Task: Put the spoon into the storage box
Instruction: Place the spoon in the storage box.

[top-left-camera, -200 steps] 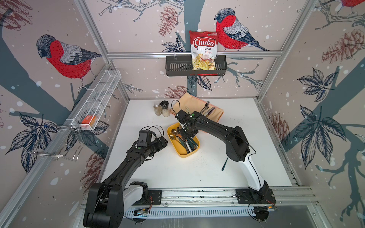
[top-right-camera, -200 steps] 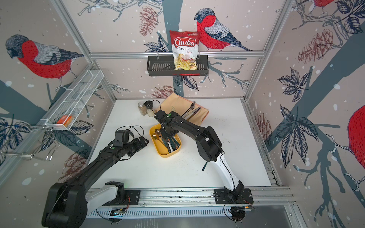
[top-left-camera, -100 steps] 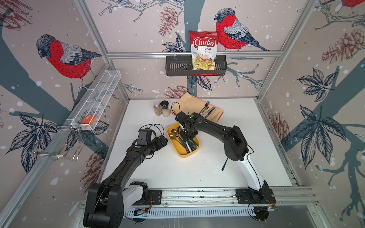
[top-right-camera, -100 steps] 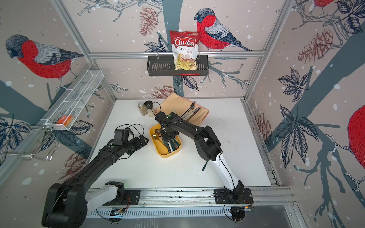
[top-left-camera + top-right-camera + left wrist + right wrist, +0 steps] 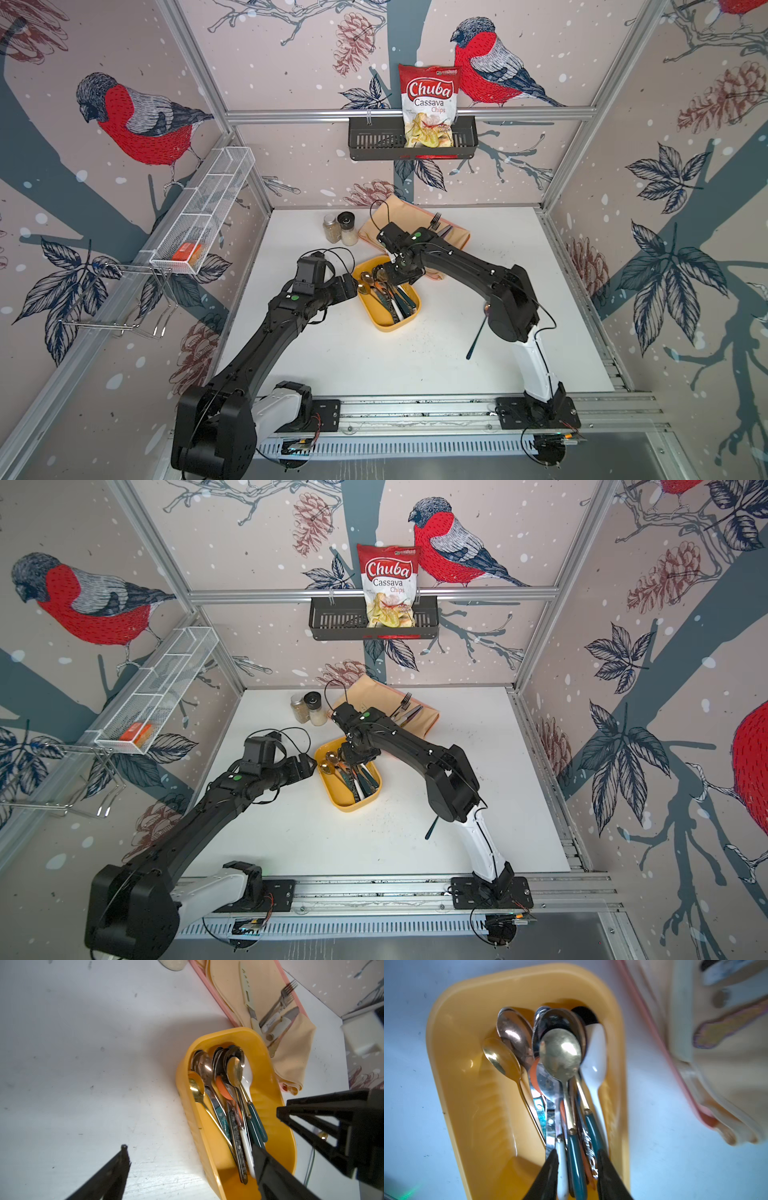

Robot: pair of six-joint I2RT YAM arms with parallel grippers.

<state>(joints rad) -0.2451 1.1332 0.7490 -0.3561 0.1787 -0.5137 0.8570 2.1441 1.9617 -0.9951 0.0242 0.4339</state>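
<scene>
Right gripper (image 5: 577, 1155): jaws have just parted and loosely straddle the handles, pinching nothing.
Spoon (image 5: 560, 1053): brass bowl, teal handle, lying atop the pile inside the storage box (image 5: 467, 1076).
Left gripper (image 5: 189, 1147): spread wide, empty, at the box's edge.
Placement looks complete.

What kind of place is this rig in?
Likely a mock kitchen in a test booth: metal frame rails, a yellow tray of spoons, spice jars, a chips bag in a wall basket.

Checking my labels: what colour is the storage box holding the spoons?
The storage box is yellow; the left wrist view shows it most sharply.
</scene>
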